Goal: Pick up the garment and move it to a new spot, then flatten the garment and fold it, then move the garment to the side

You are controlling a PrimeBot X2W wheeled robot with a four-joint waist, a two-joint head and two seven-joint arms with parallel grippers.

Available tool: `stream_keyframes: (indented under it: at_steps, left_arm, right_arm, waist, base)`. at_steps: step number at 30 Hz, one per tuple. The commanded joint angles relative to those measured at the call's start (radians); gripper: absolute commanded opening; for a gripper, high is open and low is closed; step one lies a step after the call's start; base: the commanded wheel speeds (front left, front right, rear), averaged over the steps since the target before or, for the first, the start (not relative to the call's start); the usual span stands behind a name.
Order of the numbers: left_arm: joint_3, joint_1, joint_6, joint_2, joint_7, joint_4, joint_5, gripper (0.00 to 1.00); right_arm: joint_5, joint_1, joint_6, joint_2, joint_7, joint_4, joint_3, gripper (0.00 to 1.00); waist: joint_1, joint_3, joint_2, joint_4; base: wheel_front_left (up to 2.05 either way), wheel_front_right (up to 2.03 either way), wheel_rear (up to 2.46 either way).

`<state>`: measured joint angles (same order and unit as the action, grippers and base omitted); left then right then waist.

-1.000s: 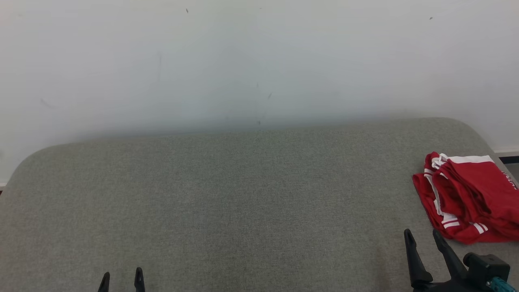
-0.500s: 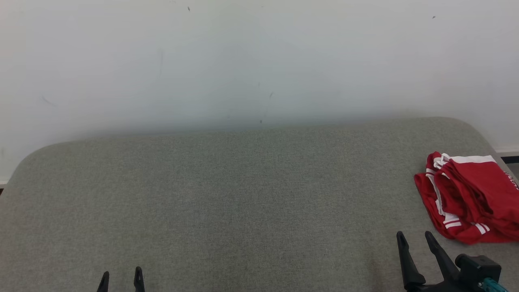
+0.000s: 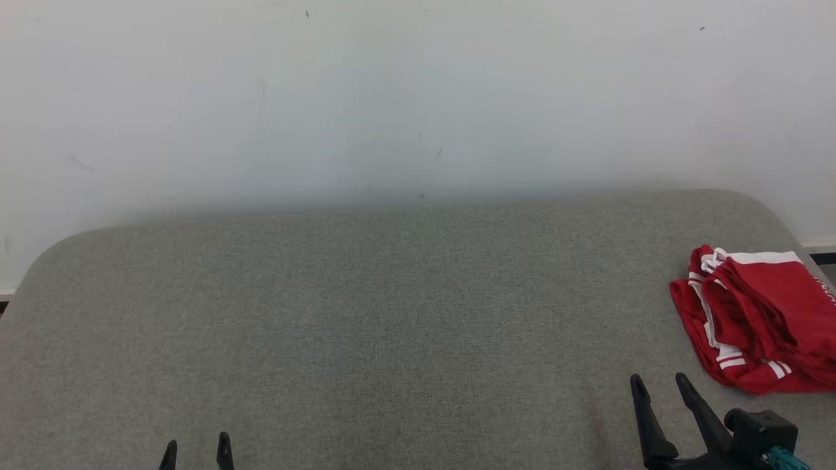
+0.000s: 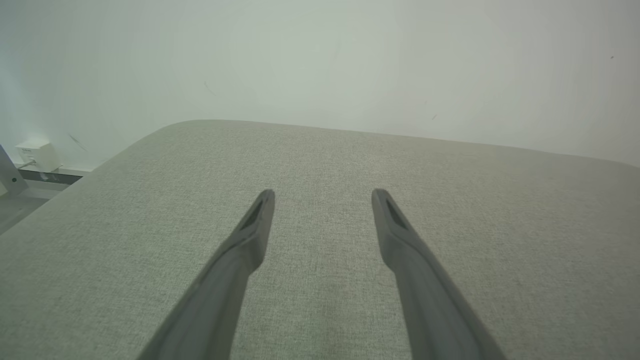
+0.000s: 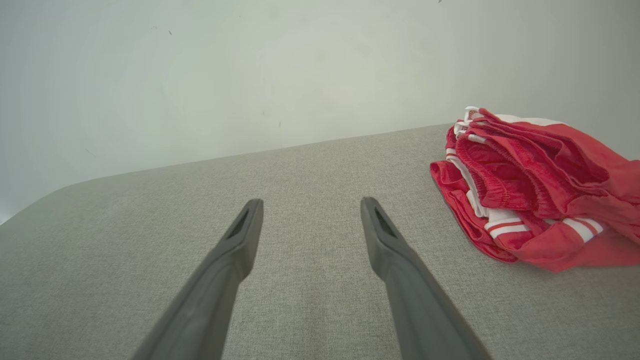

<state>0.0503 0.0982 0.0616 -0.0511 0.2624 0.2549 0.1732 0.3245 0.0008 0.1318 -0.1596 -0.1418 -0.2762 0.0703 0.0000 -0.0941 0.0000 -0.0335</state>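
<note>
Crumpled red-and-white fabric garment (image 3: 757, 320), frame right | likely soft, light; pinch striped hem (image 5: 505, 227) | left end effector (image 3: 197, 442), right end effector (image 3: 658, 380): spread

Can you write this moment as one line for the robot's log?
item: red garment, loosely folded, right edge of grey table | left hand: open, empty | right hand: open, empty, near garment, not touching

Left pincer (image 3: 197, 441) and right pincer (image 3: 658, 378) — both spread wide, fingers pointing forward.
</note>
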Motion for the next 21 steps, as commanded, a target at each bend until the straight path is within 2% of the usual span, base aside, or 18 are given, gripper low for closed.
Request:
stream_keyframes:
  at_steps: [1,2,6,21]
  left_arm:
    - [0.001,-0.007,-0.005,0.001,0.003,0.003,-0.001,1.00]
    - [0.001,0.000,-0.002,0.000,0.000,0.001,-0.001,0.00]
    - [0.002,0.004,0.000,0.005,-0.008,0.033,0.007,0.00]
    - [0.016,-0.044,0.015,0.003,-0.087,0.024,0.309,0.00]
  right_arm:
    - [0.006,-0.002,-0.002,0.002,-0.005,-0.003,0.000,1.00]
    - [0.001,0.000,0.000,0.000,-0.001,-0.001,0.000,0.00]
    - [0.007,0.017,0.000,0.006,0.003,-0.031,0.001,0.00]
    - [0.276,-0.013,0.000,0.028,0.058,-0.016,-0.040,0.00]
  waist:
    - [0.0000,0.000,0.0000,0.001]
    - [0.0000,0.001,0.0000,0.001]
    - [0.0000,0.001,0.0000,0.001]
    - [0.0000,0.013,0.0000,0.006]
  base:
    - [0.00,0.00,0.00]
    - [0.00,0.00,0.00]
    - [0.00,0.00,0.00]
    - [0.00,0.00,0.00]
